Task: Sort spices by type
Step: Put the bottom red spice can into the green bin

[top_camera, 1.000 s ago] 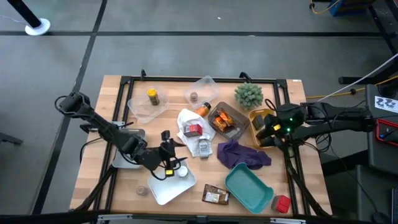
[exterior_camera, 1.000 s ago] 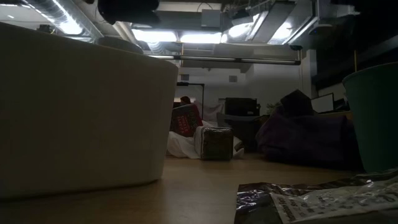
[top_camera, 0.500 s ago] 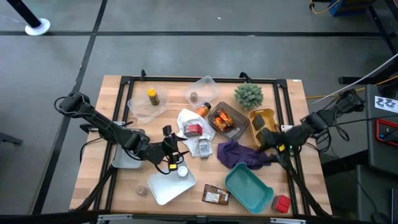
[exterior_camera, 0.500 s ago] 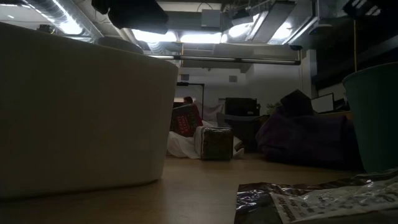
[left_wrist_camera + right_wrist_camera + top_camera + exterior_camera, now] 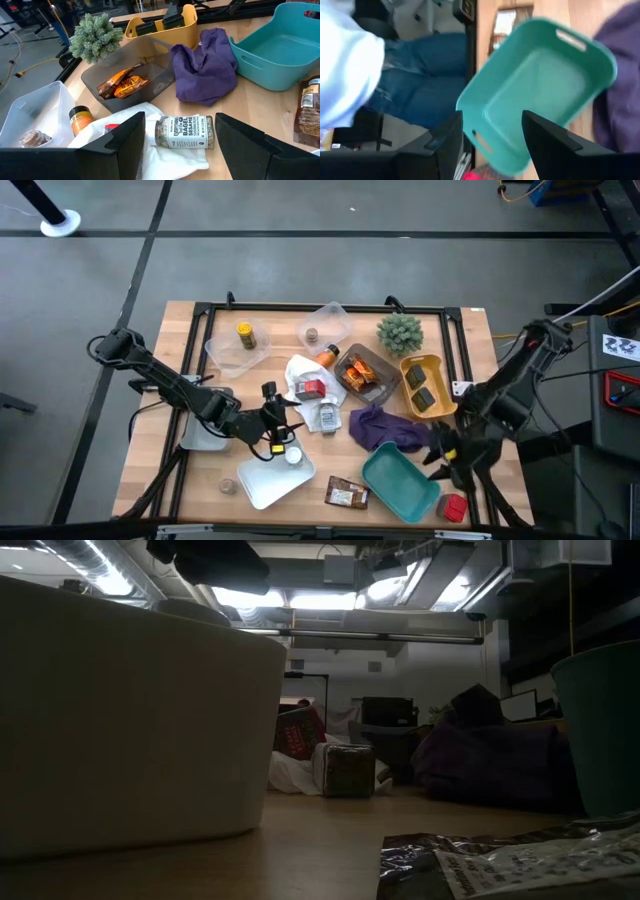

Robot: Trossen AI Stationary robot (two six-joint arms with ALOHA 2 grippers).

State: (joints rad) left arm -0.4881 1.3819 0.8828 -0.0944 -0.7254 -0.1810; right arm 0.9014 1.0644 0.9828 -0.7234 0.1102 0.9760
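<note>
Left gripper, fingers parted and holding nothing, sits left of centre in the high view just above the white tray, and its wrist view shows the sesame seasoning jar lying on its side on the white cloth between its two fingers. Right gripper, also spread and empty, hangs at the lower right of the high view beside the teal tray, with a small red box just below it. Other spices lie scattered: a yellow jar in a clear tray at upper left, orange packets in the grey tray, a brown packet near the bottom.
</note>
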